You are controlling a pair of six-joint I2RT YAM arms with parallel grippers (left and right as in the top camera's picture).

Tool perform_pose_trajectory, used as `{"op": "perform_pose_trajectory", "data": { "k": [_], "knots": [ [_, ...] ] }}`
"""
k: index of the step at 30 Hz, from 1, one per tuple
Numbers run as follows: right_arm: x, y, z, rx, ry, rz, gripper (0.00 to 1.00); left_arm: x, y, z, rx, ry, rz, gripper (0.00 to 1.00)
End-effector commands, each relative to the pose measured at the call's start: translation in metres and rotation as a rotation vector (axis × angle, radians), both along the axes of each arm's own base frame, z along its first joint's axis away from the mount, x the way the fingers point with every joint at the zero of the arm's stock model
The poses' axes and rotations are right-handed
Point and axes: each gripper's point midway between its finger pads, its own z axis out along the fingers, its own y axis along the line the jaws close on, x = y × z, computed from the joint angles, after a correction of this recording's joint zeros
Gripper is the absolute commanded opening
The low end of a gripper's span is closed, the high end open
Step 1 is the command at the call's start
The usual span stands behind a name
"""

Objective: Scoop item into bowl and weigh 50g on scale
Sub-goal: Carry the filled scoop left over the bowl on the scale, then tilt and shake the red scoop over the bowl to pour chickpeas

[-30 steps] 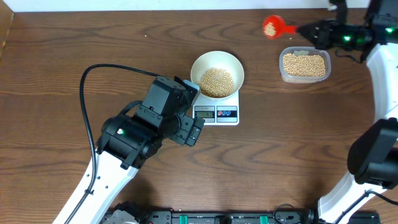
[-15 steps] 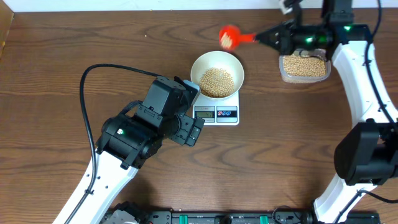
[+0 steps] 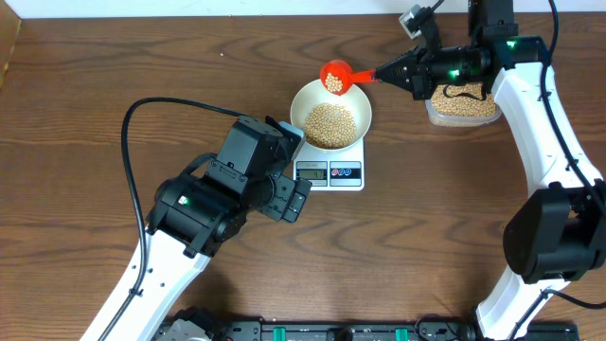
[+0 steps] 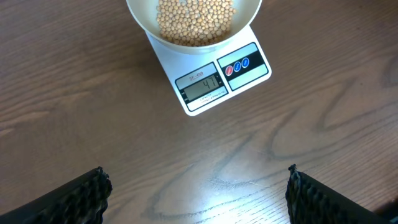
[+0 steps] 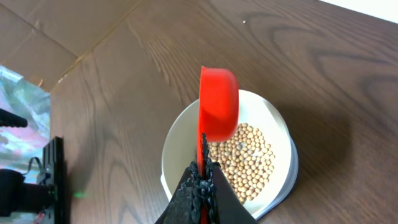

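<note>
r hand [image 3: 382,71] pinched tight on red scoop [image 3: 334,76] handle, scoop over bowl [image 3: 308,95] far rim w/ a few beans [image 3: 329,125] in it. bowl, part full, sits on scale [image 3: 329,173]. l hand [image 4: 196,176] spread wide, empty, above surface [image 3: 454,237] nr scale.

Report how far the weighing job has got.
Done: the bowl sits on the scale with a layer of beans; the display seems to read in the forties. In hand: the right gripper, shut on the red scoop, holds beans over the bowl's rim. To do: tip them in, top up to fifty.
</note>
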Motion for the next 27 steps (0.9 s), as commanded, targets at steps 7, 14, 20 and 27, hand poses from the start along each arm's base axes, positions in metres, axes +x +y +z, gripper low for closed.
{"op": "perform_pose_trajectory", "data": {
  "k": [7,14,20,27],
  "knots": [
    [-0.006,-0.002,0.005,-0.035,-0.105,0.059,0.01,0.004,0.000,0.008,-0.006,-0.016,0.000,0.92],
    [-0.007,-0.002,0.003,-0.057,-0.137,0.078,0.01,0.004,0.000,0.008,-0.007,-0.016,0.000,0.92],
    [-0.013,0.004,0.008,-0.024,-0.165,0.122,0.01,0.004,0.000,0.008,-0.006,-0.016,0.000,0.92],
    [-0.016,0.006,0.009,-0.015,-0.174,0.143,0.01,0.004,0.000,0.007,-0.006,-0.016,0.000,0.92]
  ]
}}
